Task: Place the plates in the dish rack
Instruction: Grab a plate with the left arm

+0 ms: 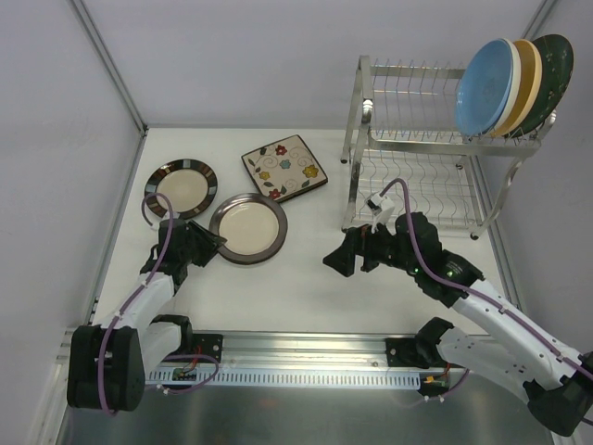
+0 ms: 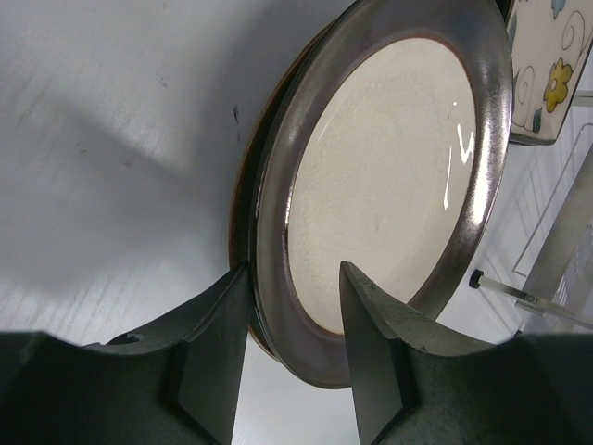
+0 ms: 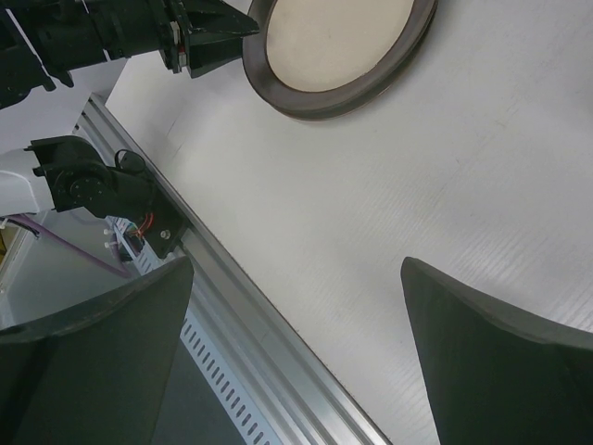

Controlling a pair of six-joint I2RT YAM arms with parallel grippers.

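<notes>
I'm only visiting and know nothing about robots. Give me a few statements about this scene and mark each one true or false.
1. A blue plate, a tan plate and a dark green plate stand in the upper tier of the dish rack. True.
2. The square floral plate is in the rack. False: it lies flat on the table.
3. The left gripper has one finger on each side of the rim of the brown-rimmed plate. True.
4. The right gripper holds a plate. False: it is wide open and empty, above bare table.
</notes>
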